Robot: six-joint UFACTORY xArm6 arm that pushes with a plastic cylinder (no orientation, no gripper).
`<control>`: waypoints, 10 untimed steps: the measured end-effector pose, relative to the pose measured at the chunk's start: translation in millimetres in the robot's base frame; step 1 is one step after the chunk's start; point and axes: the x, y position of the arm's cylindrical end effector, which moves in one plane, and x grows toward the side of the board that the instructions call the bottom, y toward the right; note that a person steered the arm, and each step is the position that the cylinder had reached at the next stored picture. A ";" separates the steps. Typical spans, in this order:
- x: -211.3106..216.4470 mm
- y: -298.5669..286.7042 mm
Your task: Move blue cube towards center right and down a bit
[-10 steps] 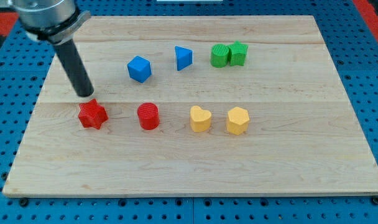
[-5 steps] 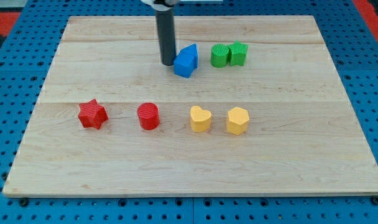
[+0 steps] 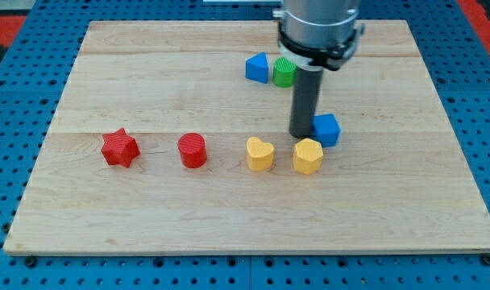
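Since prev. frame: blue cube (image 3: pixel 326 129) shoved down-right, now beside yellow hexagon block (image 3: pixel 308 155). My tip (image 3: pixel 301 134) touches cube's left side, nothing gripped, positioned to push rightward.

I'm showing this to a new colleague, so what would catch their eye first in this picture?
Probably the dark rod coming down from the view's top, my tip touching the left side of the blue cube right of centre. Just below sits the yellow hexagon, ending a row with the yellow heart, red cylinder and red star.
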 end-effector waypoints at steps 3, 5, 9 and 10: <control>-20.7 78.0; -25.3 116.1; 2.2 101.3; 4.7 101.3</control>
